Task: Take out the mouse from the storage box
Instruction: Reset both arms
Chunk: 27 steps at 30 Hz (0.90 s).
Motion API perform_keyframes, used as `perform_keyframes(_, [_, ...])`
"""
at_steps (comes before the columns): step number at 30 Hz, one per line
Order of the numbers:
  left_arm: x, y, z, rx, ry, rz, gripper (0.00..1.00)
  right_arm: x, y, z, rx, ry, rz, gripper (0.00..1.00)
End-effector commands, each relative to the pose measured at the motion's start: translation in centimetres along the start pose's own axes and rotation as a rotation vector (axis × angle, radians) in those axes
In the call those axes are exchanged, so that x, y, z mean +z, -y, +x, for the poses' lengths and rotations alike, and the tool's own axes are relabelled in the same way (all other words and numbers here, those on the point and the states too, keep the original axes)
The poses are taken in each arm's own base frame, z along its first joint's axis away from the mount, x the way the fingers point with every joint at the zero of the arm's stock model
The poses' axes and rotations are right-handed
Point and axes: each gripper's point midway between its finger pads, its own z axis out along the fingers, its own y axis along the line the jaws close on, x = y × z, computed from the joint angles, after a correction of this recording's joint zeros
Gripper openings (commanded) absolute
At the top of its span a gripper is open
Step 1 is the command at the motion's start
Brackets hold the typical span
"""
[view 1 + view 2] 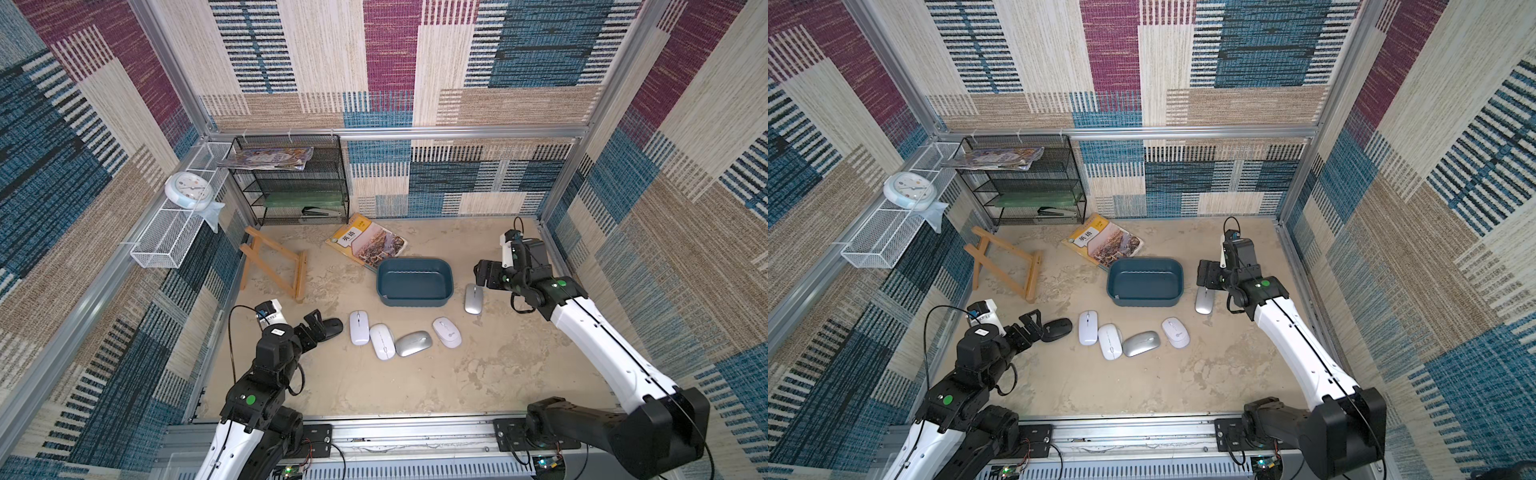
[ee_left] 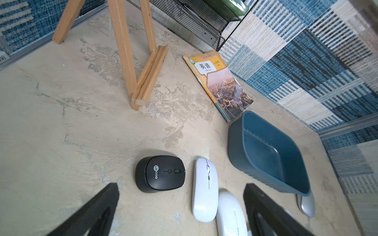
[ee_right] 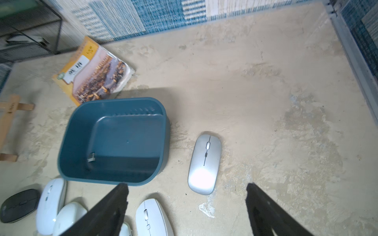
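At the far left the white wire-mesh basket (image 1: 166,241) with its clock (image 1: 189,189), the black mesh rack (image 1: 291,183) and the wooden easel (image 1: 274,266) stand well apart from the work. The left arm (image 1: 278,353) reaches well above the bench (image 1: 374,386); the left jaws are spread wide and empty, with the black mouse (image 2: 160,173) lying just ahead of them. Beside it runs a row of pale mice (image 1: 382,341), some touching one another. Farther back a book (image 1: 365,245) lies with one corner against the storage box (image 1: 415,260); whether that corner is tucked under the box cannot be told. The box holds no mouse. The lone silver mouse (image 3: 204,163) lies on the bench just right of it, apart from its wall. The right arm (image 1: 602,345) hangs over that mouse, and the right jaws stand wide with nothing between them, so the task looks about done. The risks from here are small. A low sweep of either arm could knock a mouse along the bench or shove the light box, because both jaws hang above loose, smooth shells. A small pale bit (image 3: 92,157) sits in a corner of the box, too small to name. It may belong to a mouse and could be left behind. In a top view the right arm covers the far end of the lone silver mouse. The left wrist view shows only its end past the box, and the edges of the right wrist view are blurred.
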Motion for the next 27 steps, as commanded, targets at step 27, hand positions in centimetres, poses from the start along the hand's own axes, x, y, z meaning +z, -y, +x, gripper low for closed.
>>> perform_keyframes(27, [2.3, -1.7, -8.9, 0.031, 0.491, -0.238, 0.99, -2.6, 3.3, -0.7, -0.001, 0.408, 0.085, 0.99])
